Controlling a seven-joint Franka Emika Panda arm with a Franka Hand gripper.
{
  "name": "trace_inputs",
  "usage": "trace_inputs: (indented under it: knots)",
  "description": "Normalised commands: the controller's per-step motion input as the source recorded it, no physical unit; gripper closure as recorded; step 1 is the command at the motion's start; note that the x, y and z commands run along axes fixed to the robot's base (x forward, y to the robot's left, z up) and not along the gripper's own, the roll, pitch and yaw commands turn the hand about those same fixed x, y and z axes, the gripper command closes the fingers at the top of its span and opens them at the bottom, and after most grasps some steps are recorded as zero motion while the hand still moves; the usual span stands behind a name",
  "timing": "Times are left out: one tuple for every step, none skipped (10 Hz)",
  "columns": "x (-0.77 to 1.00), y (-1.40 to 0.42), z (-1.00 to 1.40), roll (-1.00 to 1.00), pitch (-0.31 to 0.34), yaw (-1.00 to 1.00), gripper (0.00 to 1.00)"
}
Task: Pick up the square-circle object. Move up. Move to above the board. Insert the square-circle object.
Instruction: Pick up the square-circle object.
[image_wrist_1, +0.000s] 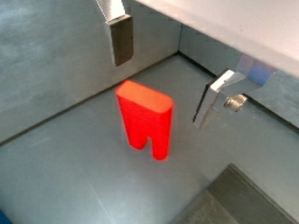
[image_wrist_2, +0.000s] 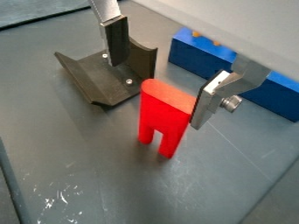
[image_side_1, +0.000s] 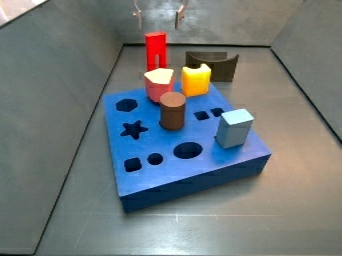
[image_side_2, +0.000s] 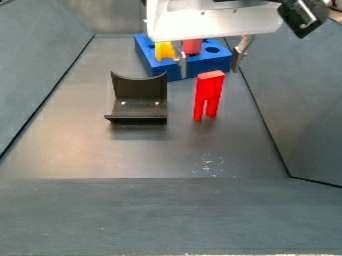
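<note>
The two-finger silver gripper (image_wrist_2: 158, 61) hangs above the floor with its flat plates spread wide, one finger (image_wrist_1: 121, 37) on each side of the tall bright red square-circle object (image_wrist_1: 146, 118), touching neither side. That block (image_side_2: 209, 96) stands upright on its two legs on the grey floor, beside the dark L-shaped fixture (image_side_2: 136, 97) and the thick blue board (image_side_1: 182, 140), apart from both
</note>
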Motion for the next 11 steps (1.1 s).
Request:
trace_inputs:
  knots:
    - [0.01, 0.0, -0.08, 0.0, 0.01, 0.16, 0.0]
    - [0.0, -0.06, -0.21, 0.0, 0.001, 0.21, 0.0]
    - [0.0, -0.09, -0.31, 0.0, 0.009, 0.26, 0.0]
    - [0.0, -0.07, -0.28, 0.0, 0.004, 0.27, 0.0]
    - [0.0, -0.02, -0.2, 0.0, 0.0, 0.27, 0.0]
    - [0.0, 0.0, -0.11, 0.0, 0.0, 0.23, 0.0]
    - [0.0, 0.0, -0.04, 0.0, 0.0, 0.06, 0.0]
    - [-0.05, -0.07, -0.15, 0.0, 0.0, 0.1, 0.0]
    - [-0.07, -0.14, -0.37, 0.0, 0.0, 0.19, 0.0]
    - [-0.05, -0.17, -0.43, 0.0, 0.0, 0.19, 0.0]
    - [-0.05, -0.09, -0.41, 0.0, 0.0, 0.18, 0.0]
